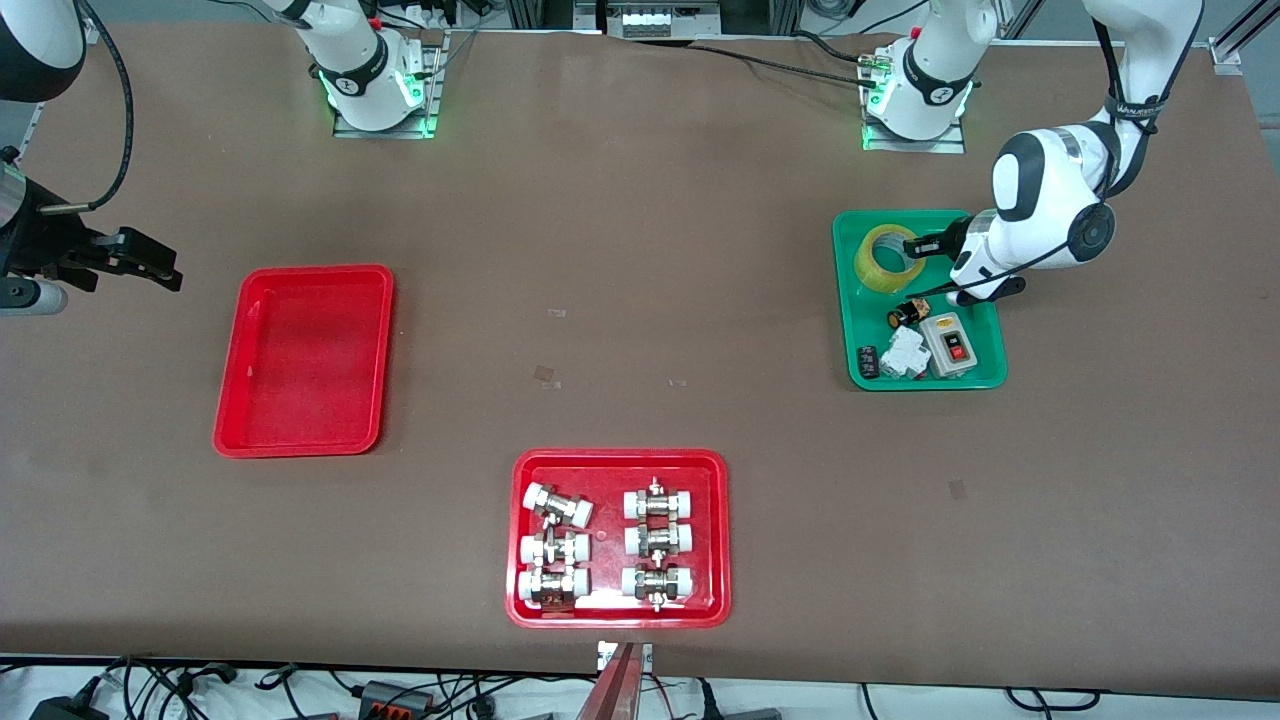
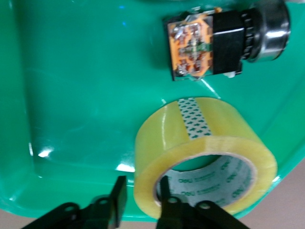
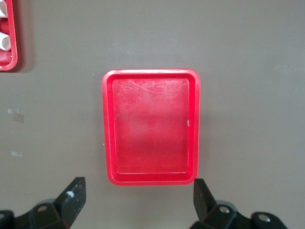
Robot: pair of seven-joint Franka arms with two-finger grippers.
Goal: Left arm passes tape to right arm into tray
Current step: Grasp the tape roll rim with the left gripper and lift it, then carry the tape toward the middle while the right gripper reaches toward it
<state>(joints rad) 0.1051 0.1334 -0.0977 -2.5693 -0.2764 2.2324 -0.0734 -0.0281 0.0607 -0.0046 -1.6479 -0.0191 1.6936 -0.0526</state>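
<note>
The tape, a yellowish roll with a white core, lies in the green tray at the left arm's end of the table. My left gripper is low over it and closing. In the left wrist view the left gripper straddles the wall of the tape: one finger is inside the core, the other outside with a small gap. The plain red tray lies empty toward the right arm's end. My right gripper hangs wide open beside it, and the right wrist view shows the right gripper above the tray.
The green tray also holds a black and orange push button, a grey switch box and a white breaker. A red tray with metal fittings lies near the front camera.
</note>
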